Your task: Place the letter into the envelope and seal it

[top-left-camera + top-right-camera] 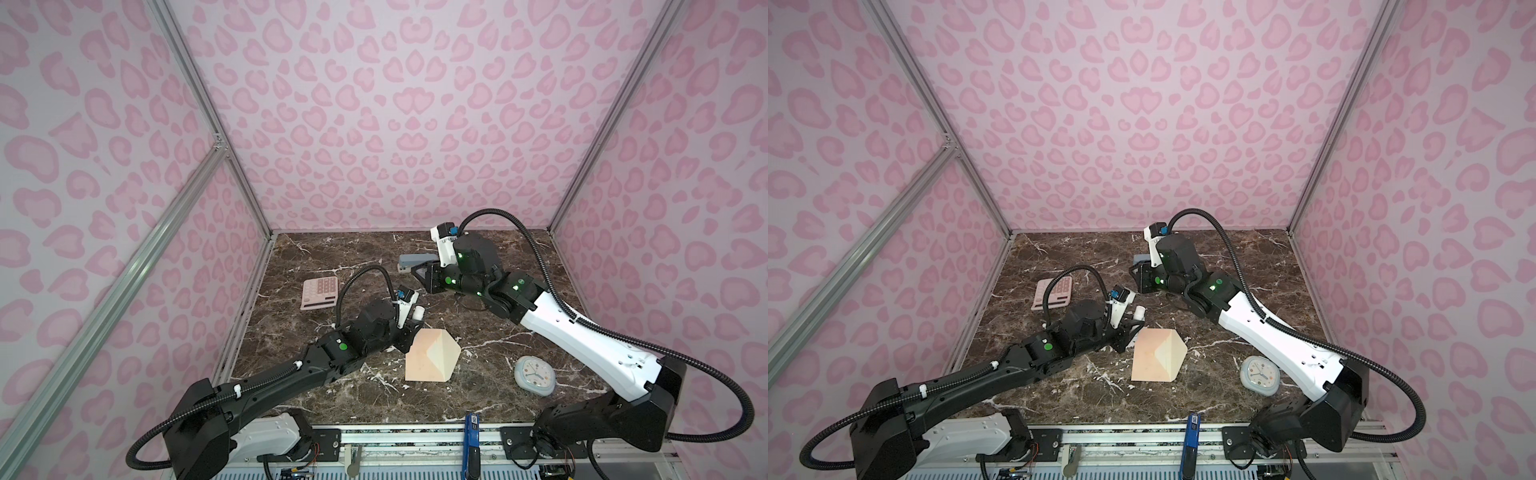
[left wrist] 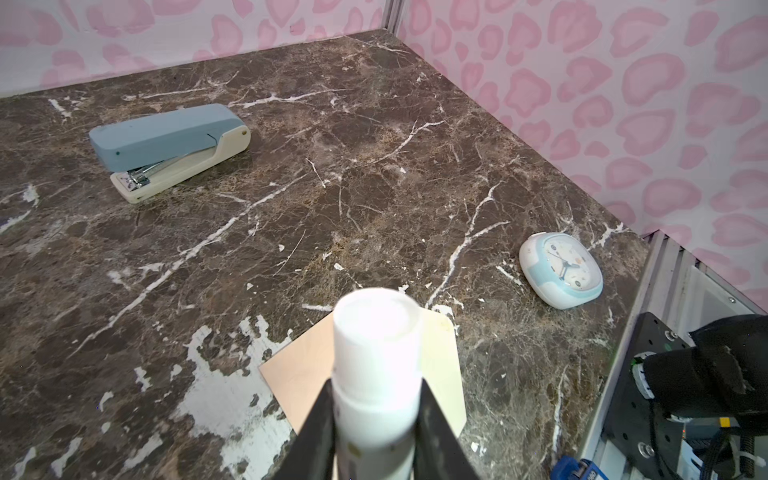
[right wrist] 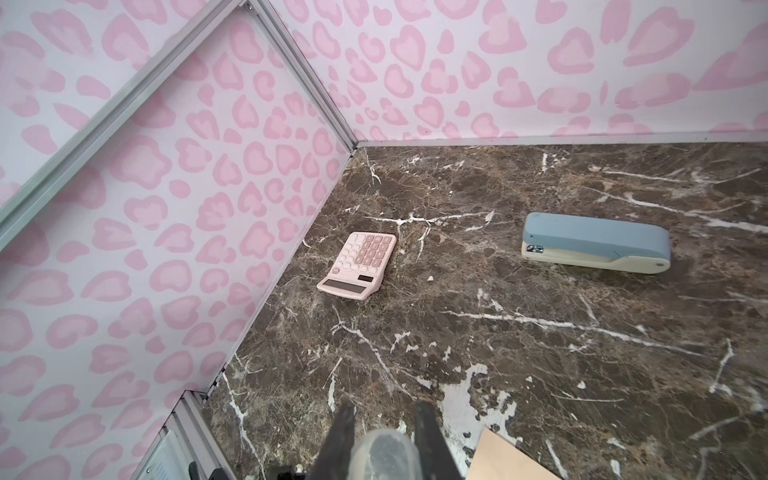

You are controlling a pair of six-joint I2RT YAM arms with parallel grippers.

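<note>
The peach envelope (image 1: 419, 365) (image 1: 1148, 361) lies flat on the marble table, its paler cream flap (image 1: 446, 353) open and pointing right. The letter shows in no view. My left gripper (image 1: 409, 328) (image 2: 376, 382) hovers at the envelope's far left corner, shut on a white glue stick (image 2: 376, 332) (image 1: 418, 312) whose end sticks out past the fingers over the envelope (image 2: 299, 374). My right gripper (image 1: 417, 274) (image 3: 384, 409) hangs farther back near the stapler, shut on a clear rounded cap (image 3: 384, 453). One envelope corner (image 3: 507, 457) shows in the right wrist view.
A pink calculator (image 1: 319, 293) (image 3: 359, 266) lies at the left, near the side wall. A blue and cream stapler (image 1: 413, 262) (image 2: 166, 149) sits at the back middle. A white and blue clock (image 1: 535, 375) (image 2: 561, 270) lies front right, under my right arm.
</note>
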